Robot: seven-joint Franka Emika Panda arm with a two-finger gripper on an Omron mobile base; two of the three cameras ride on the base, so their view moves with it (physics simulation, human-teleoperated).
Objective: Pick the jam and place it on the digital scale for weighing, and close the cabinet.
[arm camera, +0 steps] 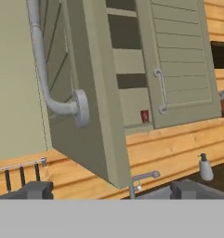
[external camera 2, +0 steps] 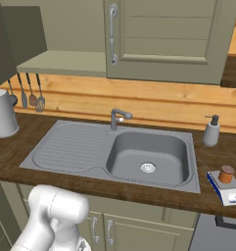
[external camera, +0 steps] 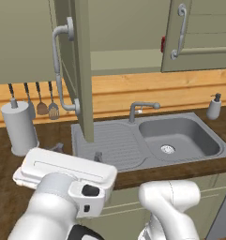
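The jam (external camera 2: 226,174) already sits on the digital scale (external camera 2: 227,188). The cabinet (arm camera: 92,116) door, rigid and hinged, hangs open at twelve o'clock; push near its handle (arm camera: 46,74). The fingers (arm camera: 111,190) are spread wide, empty.

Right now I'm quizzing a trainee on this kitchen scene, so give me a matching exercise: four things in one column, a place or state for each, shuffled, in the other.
Things:
1. jam
2. left cabinet door
3. soap dispenser
4. gripper

Places or states:
A. swung out, open
B. on the digital scale
C. jaws wide, holding nothing
D. on the counter by the sink's right end

Pairs: 1-B, 2-A, 3-D, 4-C
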